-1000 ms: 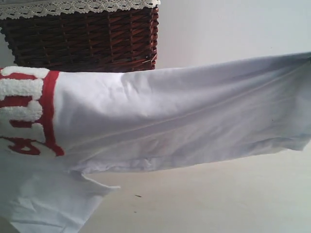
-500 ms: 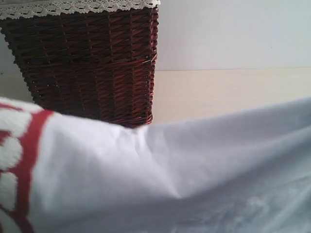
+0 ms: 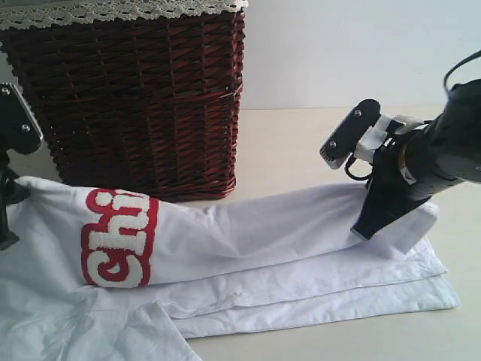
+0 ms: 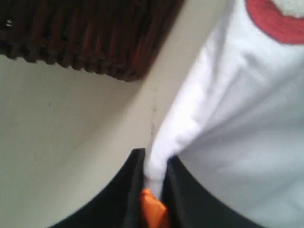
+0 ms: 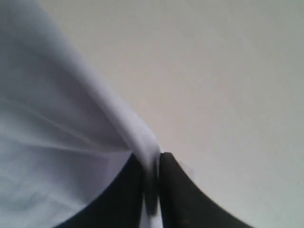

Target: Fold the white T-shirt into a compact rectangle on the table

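Jaws pinching white T-shirt (image 3: 263,241) edges, left arm (image 3: 15,128) cut off

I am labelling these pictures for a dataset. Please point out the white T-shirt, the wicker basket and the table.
white T-shirt (image 3: 285,233), exterior view, plain folded body.
wicker basket (image 3: 135,98), exterior view, front woven wall.
table (image 3: 293,150), exterior view, bare top beside the basket.

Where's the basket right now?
In the exterior view the basket stands at the upper left on the table, directly behind the T-shirt, whose red band lies just in front of its base.
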Controlling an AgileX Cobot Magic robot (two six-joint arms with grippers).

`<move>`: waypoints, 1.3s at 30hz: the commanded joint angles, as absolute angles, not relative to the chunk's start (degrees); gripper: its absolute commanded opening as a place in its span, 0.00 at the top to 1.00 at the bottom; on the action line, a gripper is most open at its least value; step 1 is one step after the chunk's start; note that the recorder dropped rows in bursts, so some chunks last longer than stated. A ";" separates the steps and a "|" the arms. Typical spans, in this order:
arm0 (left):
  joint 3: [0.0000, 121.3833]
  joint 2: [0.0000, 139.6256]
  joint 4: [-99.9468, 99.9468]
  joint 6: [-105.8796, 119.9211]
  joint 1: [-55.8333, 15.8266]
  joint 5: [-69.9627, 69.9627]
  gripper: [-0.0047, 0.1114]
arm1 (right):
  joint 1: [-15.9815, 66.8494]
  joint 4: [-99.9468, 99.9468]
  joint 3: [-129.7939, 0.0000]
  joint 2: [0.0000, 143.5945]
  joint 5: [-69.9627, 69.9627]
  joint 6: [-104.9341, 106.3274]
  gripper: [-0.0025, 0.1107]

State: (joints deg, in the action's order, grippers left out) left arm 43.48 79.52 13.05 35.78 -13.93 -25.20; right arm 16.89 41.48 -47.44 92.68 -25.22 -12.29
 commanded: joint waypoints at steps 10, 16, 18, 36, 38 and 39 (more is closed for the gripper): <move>43.39 79.10 10.22 23.40 -9.91 -17.32 0.72 | 16.90 74.92 -52.94 96.61 -39.78 -50.96 0.59; 43.39 77.03 4.87 24.46 -10.00 -24.79 0.72 | 16.90 40.23 -52.94 95.12 -33.35 -9.35 0.86; 43.39 76.76 4.76 26.20 -10.12 -29.68 0.75 | 16.90 30.09 -52.94 94.73 -33.53 1.85 0.97; 35.46 73.76 -24.28 51.71 -26.85 -61.59 0.47 | 16.90 8.31 -52.94 93.08 -36.66 12.33 0.98; 31.61 73.76 -24.02 52.02 -28.69 -59.46 0.46 | 16.90 7.78 -52.94 93.08 -37.33 12.33 0.98; 30.17 73.76 -23.61 52.31 -29.49 -58.22 0.46 | 16.90 7.75 -52.94 93.08 -37.44 12.33 0.98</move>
State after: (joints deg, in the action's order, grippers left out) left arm 34.25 73.94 -23.97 52.44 -27.23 -60.63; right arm 16.89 8.33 -52.74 93.61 -36.74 11.89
